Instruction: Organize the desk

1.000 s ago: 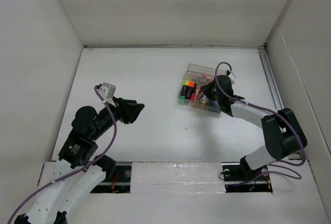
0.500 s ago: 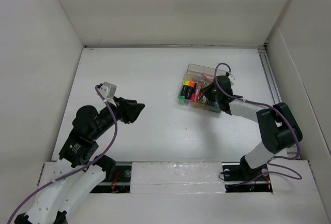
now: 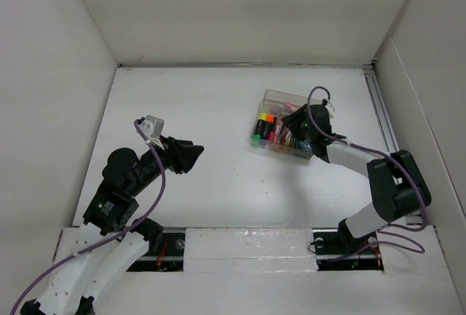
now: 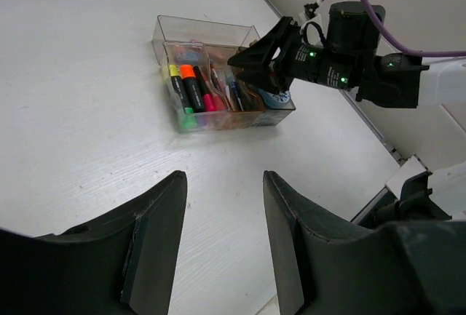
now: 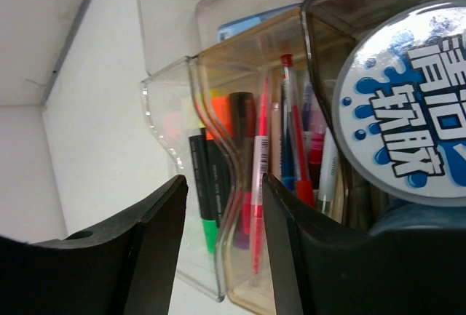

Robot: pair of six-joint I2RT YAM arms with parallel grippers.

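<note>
Tabletop fills most of the overhead view: the desk (image 3: 218, 191) is a large flat white matte rectangle, walled by white panels and lying directly beyond both arm bases. A clear organizer (image 3: 277, 99) sits on its far right part. The right gripper (image 3: 291, 124) hangs over the organizer's near right end, and the left gripper (image 3: 191, 156) hovers above bare surface, well apart from the box.

From the left wrist, the left gripper's fingers (image 4: 156, 242) stand spread with nothing between them. The desk looks smooth and faintly grained. Highlighters (image 4: 191, 89) lie packed in one compartment.

From the right wrist, the right gripper (image 5: 224, 184) is parted too, gripping nothing, with its fingers just above the organizer wall. Pens (image 5: 287, 133) stand inside, and beside them is a round blue-and-white label (image 5: 408, 118).

The desk itself is probably stiff, heavy and fixed (nothing to grasp). Its smooth face would likely let light plastic slide, so any hold belongs on the items, most safely on the box's rigid walls.
</note>
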